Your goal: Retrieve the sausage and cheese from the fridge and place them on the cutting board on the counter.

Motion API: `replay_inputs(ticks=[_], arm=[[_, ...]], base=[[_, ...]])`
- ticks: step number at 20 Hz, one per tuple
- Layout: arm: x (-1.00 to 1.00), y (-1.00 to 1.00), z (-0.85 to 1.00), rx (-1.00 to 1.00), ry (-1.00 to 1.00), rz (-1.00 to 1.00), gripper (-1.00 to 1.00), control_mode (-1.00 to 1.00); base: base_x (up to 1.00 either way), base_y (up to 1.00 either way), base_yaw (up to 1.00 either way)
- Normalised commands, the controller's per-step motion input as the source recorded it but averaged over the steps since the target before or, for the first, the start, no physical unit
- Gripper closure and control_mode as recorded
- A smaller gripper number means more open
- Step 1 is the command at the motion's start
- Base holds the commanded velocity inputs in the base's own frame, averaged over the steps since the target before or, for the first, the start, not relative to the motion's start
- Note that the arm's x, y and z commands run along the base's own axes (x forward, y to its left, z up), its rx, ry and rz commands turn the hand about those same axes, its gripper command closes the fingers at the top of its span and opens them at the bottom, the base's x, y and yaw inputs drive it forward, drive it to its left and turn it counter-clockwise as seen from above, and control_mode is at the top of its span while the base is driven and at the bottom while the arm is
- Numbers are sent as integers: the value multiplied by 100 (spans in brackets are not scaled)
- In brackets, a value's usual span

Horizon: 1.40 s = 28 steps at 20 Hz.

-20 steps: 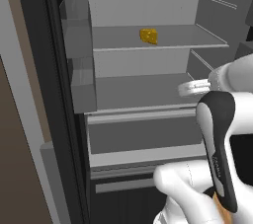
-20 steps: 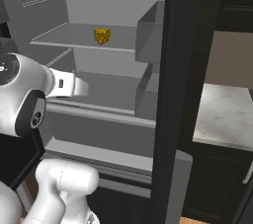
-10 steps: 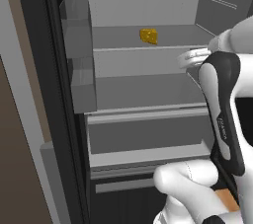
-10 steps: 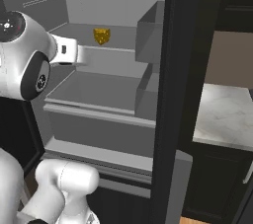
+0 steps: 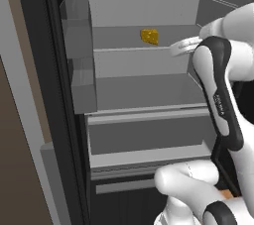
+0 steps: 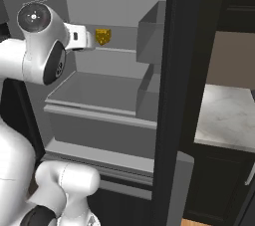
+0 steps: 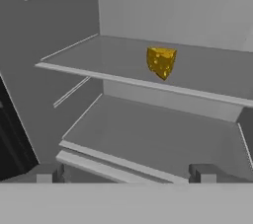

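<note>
The cheese [image 7: 160, 61], a yellow wedge with holes, stands on the upper shelf [image 7: 113, 55] of the open fridge [image 5: 144, 1]. My gripper [image 7: 126, 173] is open and empty, level with that shelf and some way short of the cheese, which sits ahead and slightly right of centre. In the base views the cheese [image 5: 149, 35] [image 6: 102, 36] lies just beyond my white hand [image 6: 79, 39] [image 5: 184, 45]. The sausage and the cutting board are out of view. A stretch of the marbled counter [image 6: 229, 115] shows right of the fridge door.
Grey door bins [image 5: 79, 70] [image 6: 149, 41] hang on the doors at both sides. A deeper lower shelf [image 5: 144, 90] and a drawer [image 5: 149, 135] lie below. The black door edge [image 6: 174, 95] stands between fridge and counter. A brown cabinet panel [image 5: 15, 169] is at far left.
The arm has swung upward, lifting the hand from the lower shelf's level to the upper shelf, closer to the cheese. The jaws have stayed open.
</note>
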Motion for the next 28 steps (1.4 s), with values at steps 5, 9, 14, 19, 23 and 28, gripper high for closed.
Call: replay_inputs(ticks=[5, 9, 14, 19, 23, 28], arm=[[73, 4, 18, 0, -5, 1, -100, -100], [84, 0, 13, 0, 0, 0, -100, -100], [90, 0, 0, 0, 1, 1, -100, -100], [79, 1, 0, 0, 0, 3, -100, -100], [64, 0, 0, 0, 1, 2, -100, -100], [55, 0, 0, 0, 2, 1, -100, -100]], base=[[0, 0, 0], [0, 0, 0], [0, 0, 0], [0, 0, 0], [0, 0, 0], [0, 0, 0]])
